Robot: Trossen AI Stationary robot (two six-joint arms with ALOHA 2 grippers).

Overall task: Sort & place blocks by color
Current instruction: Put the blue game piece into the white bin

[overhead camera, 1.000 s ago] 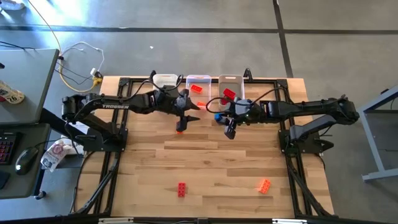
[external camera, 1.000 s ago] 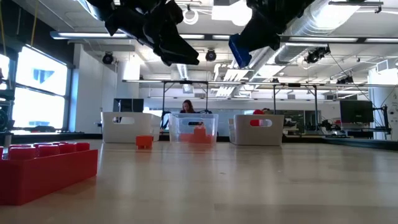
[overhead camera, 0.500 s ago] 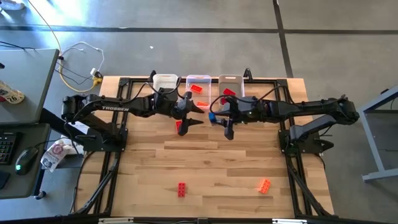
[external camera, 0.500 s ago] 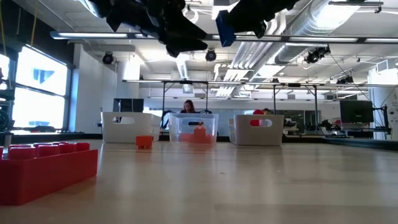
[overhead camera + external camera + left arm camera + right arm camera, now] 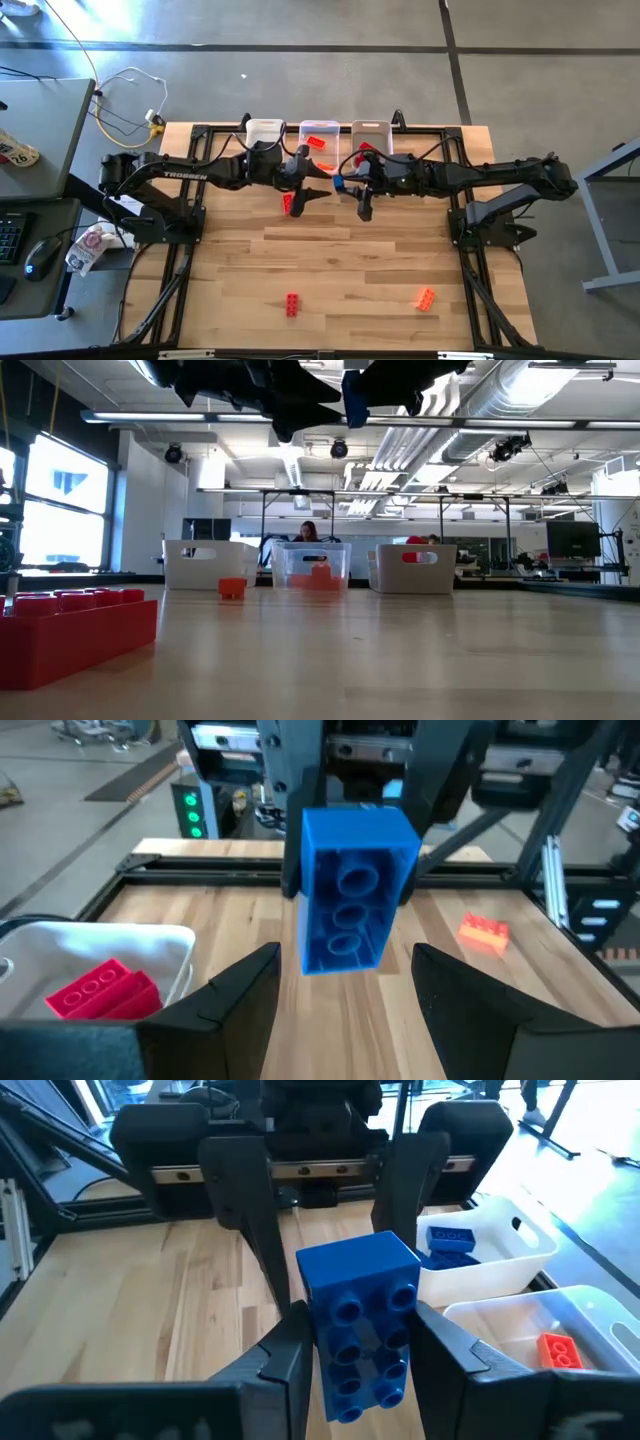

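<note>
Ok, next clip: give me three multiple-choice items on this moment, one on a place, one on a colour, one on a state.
1. Where is the blue block?
A. In the middle bin
B. In the right gripper, above the table
C. On the table by its front edge

2. What colour is the block in the middle bin?
A. Orange
B. Blue
C. Green

3. How is the left gripper?
A. Open and empty
B. Shut on a red block
C. Shut on a bin's rim

Key: 1 B, the blue block sits between the fingers of the right gripper, clear of the wood. 2 A, an orange block lies in the middle bin. 3 A, the left gripper has its fingers spread with nothing between them.
</note>
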